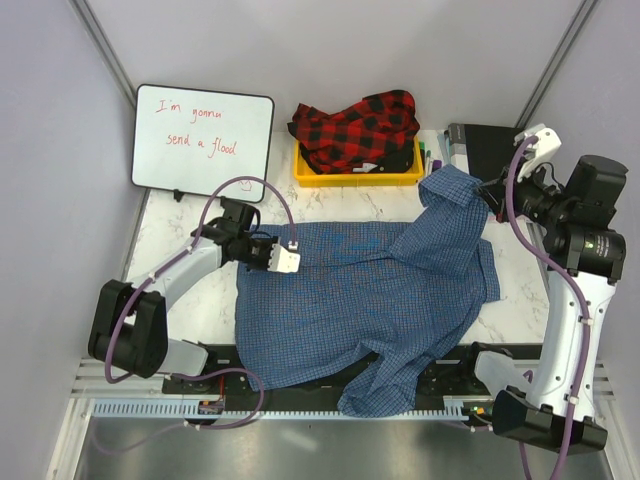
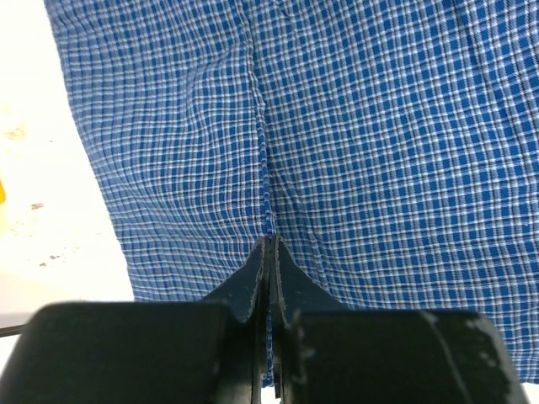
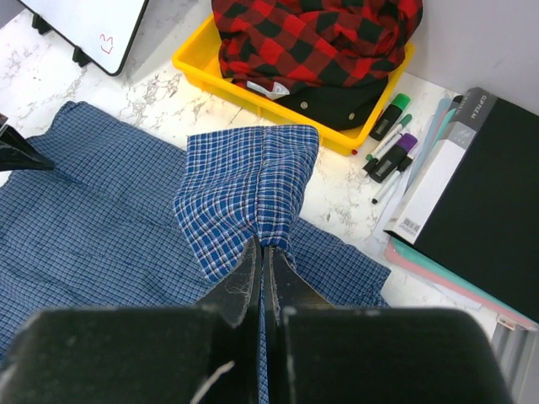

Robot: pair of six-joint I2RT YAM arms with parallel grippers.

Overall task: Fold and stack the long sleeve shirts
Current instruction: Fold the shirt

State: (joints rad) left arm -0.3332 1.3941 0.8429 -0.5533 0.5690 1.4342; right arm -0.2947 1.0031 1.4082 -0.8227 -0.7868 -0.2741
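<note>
Both left claw (image 2: 269, 242) and right claw (image 3: 260, 241) pinch a rumpled fine-checked shirt (image 1: 360, 300) (blue).

Bright, even, diffuse light falls from above, and shadows on the white tabletop (image 1: 205, 315) are faint and soft-edged. The top view is sharp throughout, with no glare on the whiteboard (image 1: 203, 140). In the left wrist view the tabletop at the left washes out almost to white, while the blue shirt (image 2: 379, 168) shows a crisp check. The left gripper (image 2: 269, 242) and right gripper (image 3: 261, 246) have dark, underexposed, slightly blurred jaws near each lens.
</note>
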